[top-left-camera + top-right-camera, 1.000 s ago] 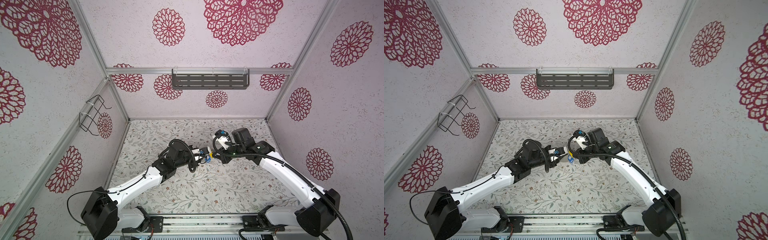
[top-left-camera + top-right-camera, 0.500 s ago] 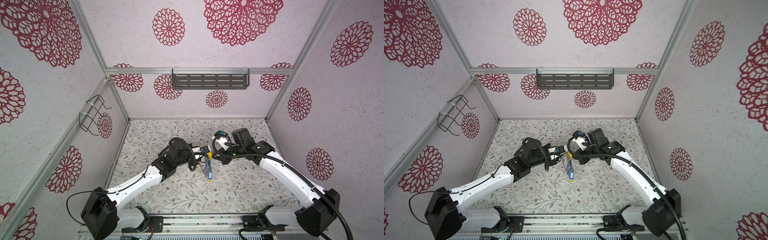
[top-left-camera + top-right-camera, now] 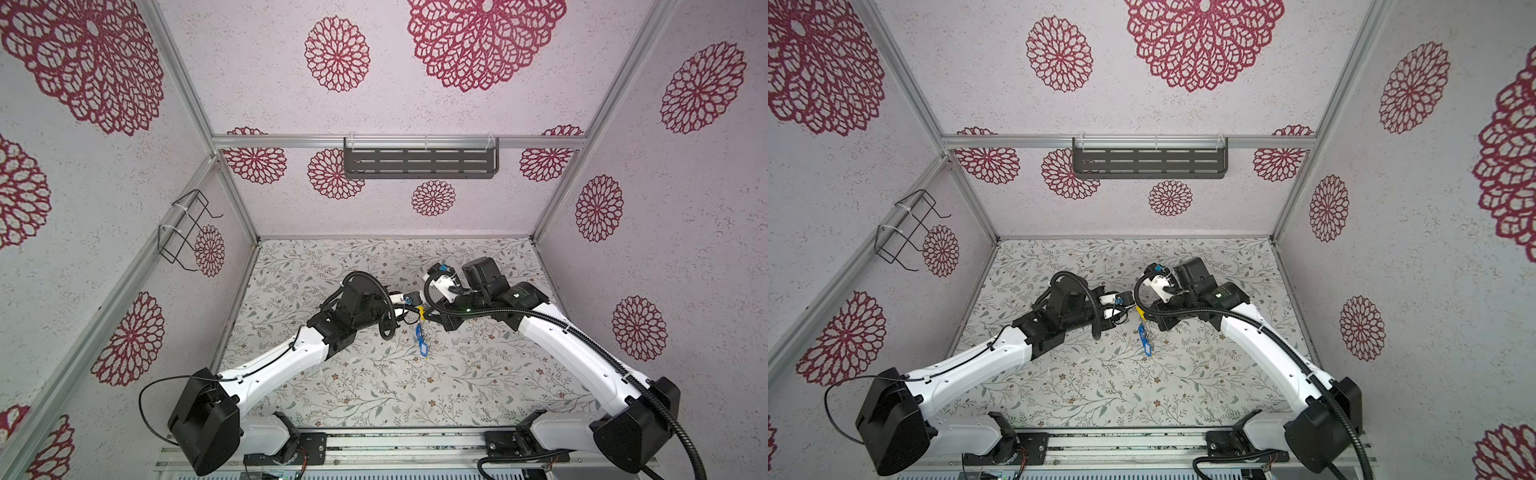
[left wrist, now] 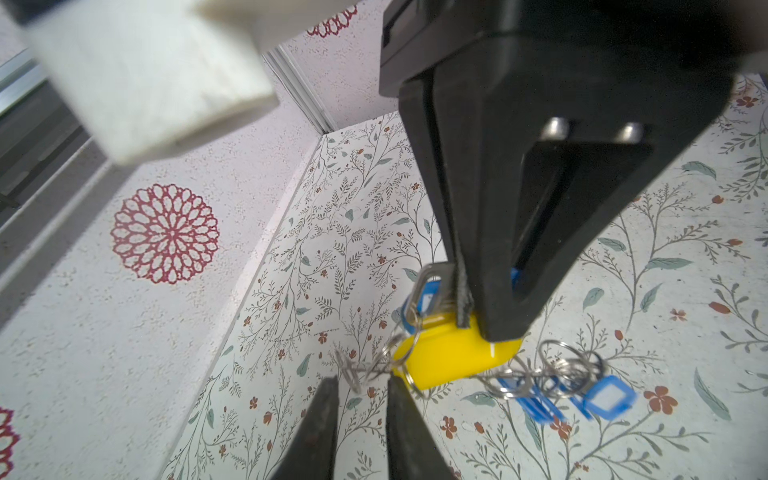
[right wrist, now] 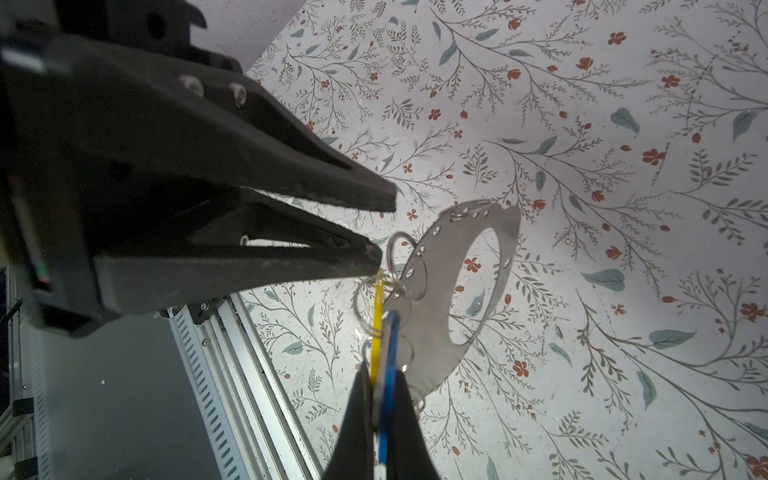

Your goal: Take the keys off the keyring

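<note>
My right gripper (image 5: 384, 374) is shut on a yellow key tag (image 5: 377, 316) and a blue key tag (image 5: 390, 365) pressed side by side. The flat grey keyring (image 5: 457, 257) sticks out past its jaws, with silver loops threaded through its holes. In the left wrist view the yellow tag (image 4: 453, 357) shows under the right gripper (image 4: 478, 316). My left gripper (image 4: 361, 388) is open by a narrow gap, with a small silver loop (image 4: 353, 370) just off its tips. More blue tags (image 3: 423, 348) dangle below both grippers; whether they touch the table I cannot tell.
The floral table (image 3: 374, 390) is walled on three sides. A dark slotted shelf (image 3: 419, 162) hangs on the back wall and a wire basket (image 3: 183, 228) on the left wall. The arms' base rail (image 3: 395, 440) runs along the front edge.
A bunch of blue tags that sat up between the two grippers has dropped and now dangles below them. Both grippers have stayed nearly in place.
</note>
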Available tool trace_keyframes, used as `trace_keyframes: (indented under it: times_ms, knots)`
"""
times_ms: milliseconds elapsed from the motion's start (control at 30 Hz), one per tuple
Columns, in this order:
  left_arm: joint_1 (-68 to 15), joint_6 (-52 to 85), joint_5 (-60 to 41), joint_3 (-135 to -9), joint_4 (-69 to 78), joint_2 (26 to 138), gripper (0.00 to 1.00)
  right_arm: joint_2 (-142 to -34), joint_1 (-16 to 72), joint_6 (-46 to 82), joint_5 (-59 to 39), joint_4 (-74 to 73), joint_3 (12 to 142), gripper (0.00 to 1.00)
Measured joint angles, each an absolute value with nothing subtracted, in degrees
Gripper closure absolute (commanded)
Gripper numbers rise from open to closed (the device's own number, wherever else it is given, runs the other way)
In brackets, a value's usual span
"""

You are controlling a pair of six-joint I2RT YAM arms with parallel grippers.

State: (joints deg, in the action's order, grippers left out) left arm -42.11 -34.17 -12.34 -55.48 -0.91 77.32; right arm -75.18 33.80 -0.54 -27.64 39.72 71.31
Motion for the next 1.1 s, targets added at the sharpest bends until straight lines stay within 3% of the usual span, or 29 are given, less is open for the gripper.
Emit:
trace_keyframes:
  times_ms: [267,600,1100]
  knots:
    - [-42.11,-34.83,-12.51,-56.53,-1.87,78.56,0.78,-75.2,34.87,-1.1,-27.7,40.64,72.31,1.0]
    - [-42.04,-35.57,-13.15,-56.71,-3.25,78.13,0.57,-75.22,35.09,-2.0,-27.38,43.18,72.55,1.0]
    - [-42.06,-35.75,-16.21,-56.27,-4.47,76.97,0.56,-75.33,35.55,-6.0,-23.77,44.86,72.55,1.0]
